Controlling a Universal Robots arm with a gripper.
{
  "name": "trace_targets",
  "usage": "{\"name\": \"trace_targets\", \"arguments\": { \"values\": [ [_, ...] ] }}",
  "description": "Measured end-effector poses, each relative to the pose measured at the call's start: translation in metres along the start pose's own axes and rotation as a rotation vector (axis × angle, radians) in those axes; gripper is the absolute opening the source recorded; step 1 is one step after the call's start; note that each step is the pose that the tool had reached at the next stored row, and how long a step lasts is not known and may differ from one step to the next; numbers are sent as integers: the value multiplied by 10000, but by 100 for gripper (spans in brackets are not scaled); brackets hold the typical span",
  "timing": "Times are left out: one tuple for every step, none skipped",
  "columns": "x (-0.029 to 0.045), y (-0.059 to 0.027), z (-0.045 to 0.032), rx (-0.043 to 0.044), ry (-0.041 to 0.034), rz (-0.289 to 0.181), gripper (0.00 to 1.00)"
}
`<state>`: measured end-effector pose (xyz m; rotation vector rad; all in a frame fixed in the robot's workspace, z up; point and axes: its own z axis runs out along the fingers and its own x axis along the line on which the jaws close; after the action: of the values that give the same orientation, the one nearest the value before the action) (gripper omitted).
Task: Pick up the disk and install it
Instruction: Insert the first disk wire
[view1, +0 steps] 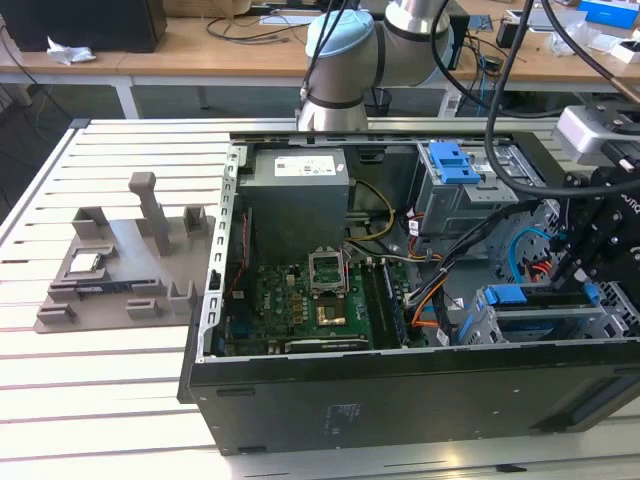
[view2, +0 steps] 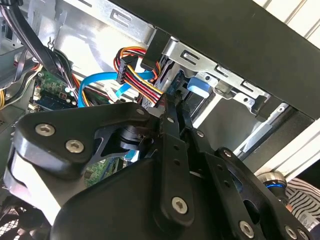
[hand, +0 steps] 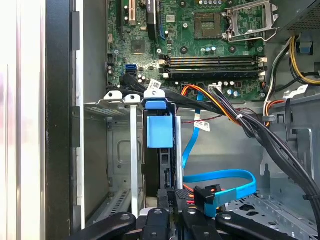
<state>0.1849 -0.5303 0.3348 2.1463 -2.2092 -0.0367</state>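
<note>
- One grey fixture (view1: 110, 270) is seen on the slatted table (view1: 60, 380) at the exterior view's left. A small chip (view1: 85, 263) is laid on it.
- Just beside the fixture, an open case (view1: 400, 400) is laid on its side. Its motherboard (view1: 300, 300) is exposed, and a grey power supply (view1: 300, 190) is set at the far wall.
- Behind the case, the arm (view1: 345, 45) is seen rising from its base.
- Further right, a blue latch (view1: 455, 160) is mounted on top of a metal bay in the far corner.
- The disk (view1: 530, 295) is found at the exterior view's right, standing on edge in the drive cage (view1: 520, 340) by the near wall of the case. In the first wrist view, its blue rail end (hand: 160, 131) is seen seated in a slot between the cage's metal uprights. A blue cable (hand: 220, 177) is looped near it.
- The gripper (view1: 572, 275) is held over the cage, right at the disk's edge. In the first wrist view the gripper (hand: 170, 197) is lined up with the occupied slot. In the second wrist view the gripper (view2: 172, 107) is pointed at a blue tab (view2: 200, 85) under the cage's rim.
- Whether the gripper is clenched on the disk or released cannot be told.
</note>
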Motion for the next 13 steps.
{"name": "trace_targets", "arguments": {
  "values": [
    [-1,0,5,-1,-13,-1,16],
    [-1,-1,12,-2,-25,-2,18],
    [-1,-1,11,-2,-19,-1,24],
    [0,0,3,0,-2,0,24],
    [1,1,-9,0,-1,1,24],
    [0,2,-35,0,-4,1,24],
    [-2,5,-81,0,-1,0,24],
    [-6,9,-128,0,-3,1,24],
    [-15,13,-202,0,-3,0,24],
    [-25,16,-251,0,-1,0,22],
    [-30,18,-282,0,-2,0,22],
    [-45,24,-367,0,-2,0,11],
    [-53,27,-428,-1,-1,0,11]
  ]
}}
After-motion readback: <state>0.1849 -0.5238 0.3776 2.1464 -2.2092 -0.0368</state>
